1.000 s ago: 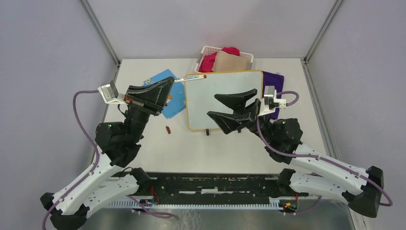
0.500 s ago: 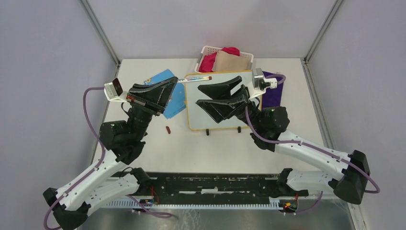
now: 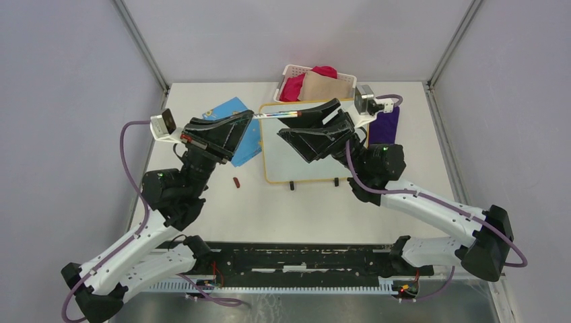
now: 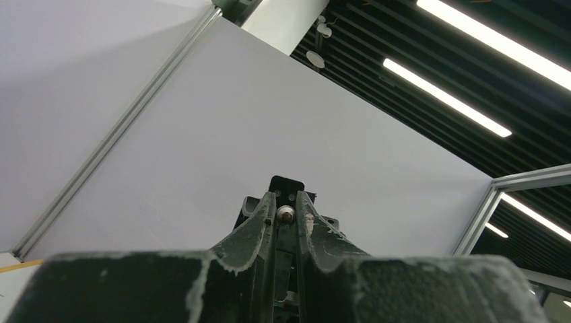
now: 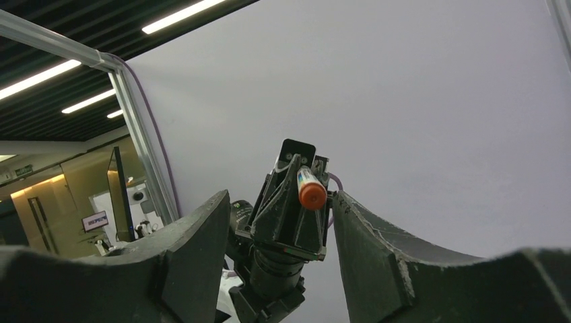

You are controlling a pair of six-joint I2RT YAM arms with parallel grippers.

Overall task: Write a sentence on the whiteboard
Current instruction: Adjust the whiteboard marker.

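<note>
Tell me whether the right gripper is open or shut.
Open. In the right wrist view the right gripper's fingers stand wide apart, one on each side of the marker's red end, not clamped on it.

Top view: the far part of the whiteboard lies under the right end effector, so the surface there cannot be read. One end of the marker shows in front of that end effector's upper finger. The other end is buried in the left end effector, which also covers half the blue card. The purple cloth is partly behind board and arm. A small dark-red piece on the table (off the board's near left corner) is too small to identify. Wrist views: marker seen end-on only.
</note>
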